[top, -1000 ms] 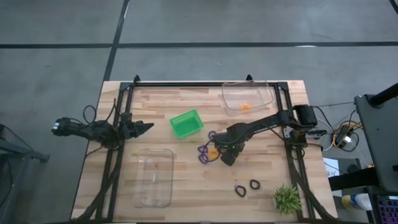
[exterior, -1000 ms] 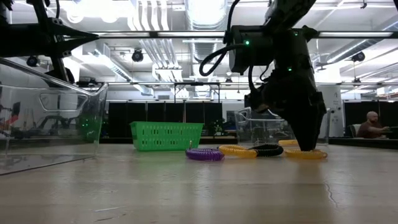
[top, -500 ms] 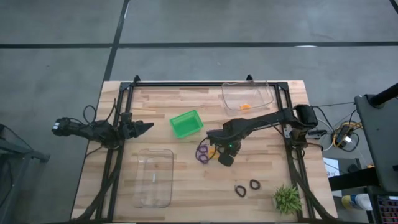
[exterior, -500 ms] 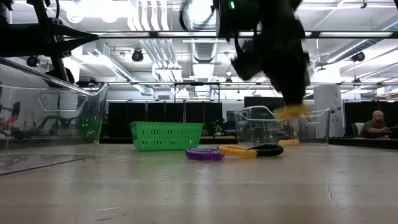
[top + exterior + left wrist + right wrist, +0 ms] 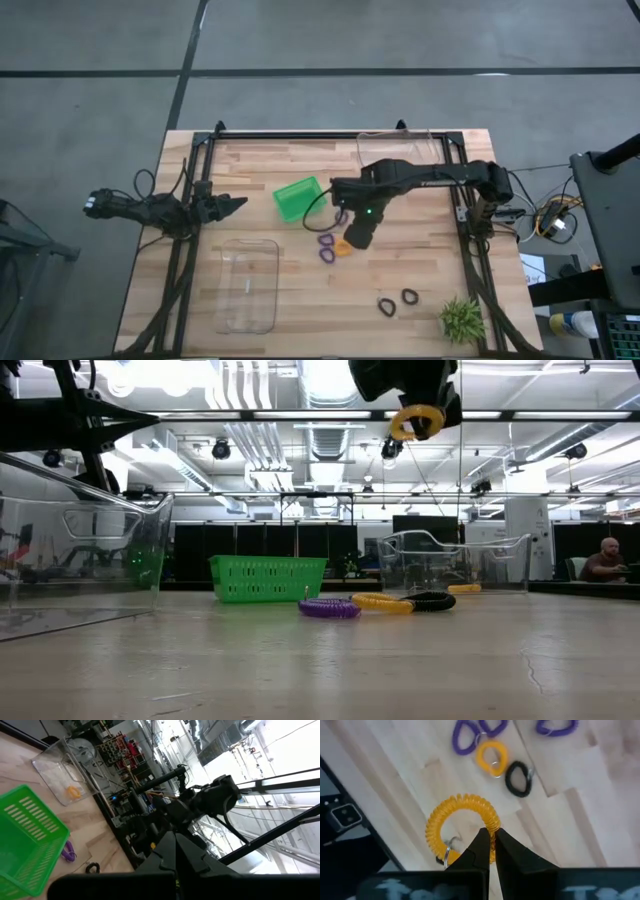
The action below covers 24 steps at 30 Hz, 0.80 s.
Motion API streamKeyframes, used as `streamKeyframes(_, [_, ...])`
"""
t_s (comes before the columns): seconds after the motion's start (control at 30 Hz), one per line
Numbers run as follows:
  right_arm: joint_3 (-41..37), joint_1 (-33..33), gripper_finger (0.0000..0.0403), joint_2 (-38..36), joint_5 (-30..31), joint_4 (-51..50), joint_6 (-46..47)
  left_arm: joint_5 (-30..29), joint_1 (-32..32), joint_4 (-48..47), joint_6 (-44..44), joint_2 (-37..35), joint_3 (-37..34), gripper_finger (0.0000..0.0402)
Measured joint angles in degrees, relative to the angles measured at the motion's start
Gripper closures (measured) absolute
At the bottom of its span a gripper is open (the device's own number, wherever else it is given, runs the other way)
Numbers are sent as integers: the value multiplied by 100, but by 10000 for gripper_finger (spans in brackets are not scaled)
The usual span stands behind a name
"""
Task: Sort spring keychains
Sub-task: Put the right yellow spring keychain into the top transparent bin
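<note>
Right arm (image 5: 405,375): cut off by the low view's top edge; only its lowest part shows.
Clear bin (image 5: 398,152): partly covered by the right arm from above; its contents cannot be told there.
Left clear bin (image 5: 80,550): cropped at the low view's left edge.
Person (image 5: 603,560): small, cropped at the right edge.

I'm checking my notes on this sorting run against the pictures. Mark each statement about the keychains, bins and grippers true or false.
1. The right gripper holds an orange keychain above the table. True.
2. The green bin holds several keychains. False: none show inside.
3. Two black keychains lie near the plant. True.
4. The left gripper grips a purple keychain. False: it waits shut and empty at the table's left edge.
</note>
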Motion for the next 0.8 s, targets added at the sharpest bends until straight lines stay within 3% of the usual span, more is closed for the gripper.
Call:
streamKeyframes(0.4, [-45, -510, 394, -33, 259, -332, -394, 0, 0, -1, -18, 0, 0, 402])
streamKeyframes(0.8, [-89, -1859, 394, -40, 771, -466, -1376, 2, -1, 0, -31, 0, 0, 402])
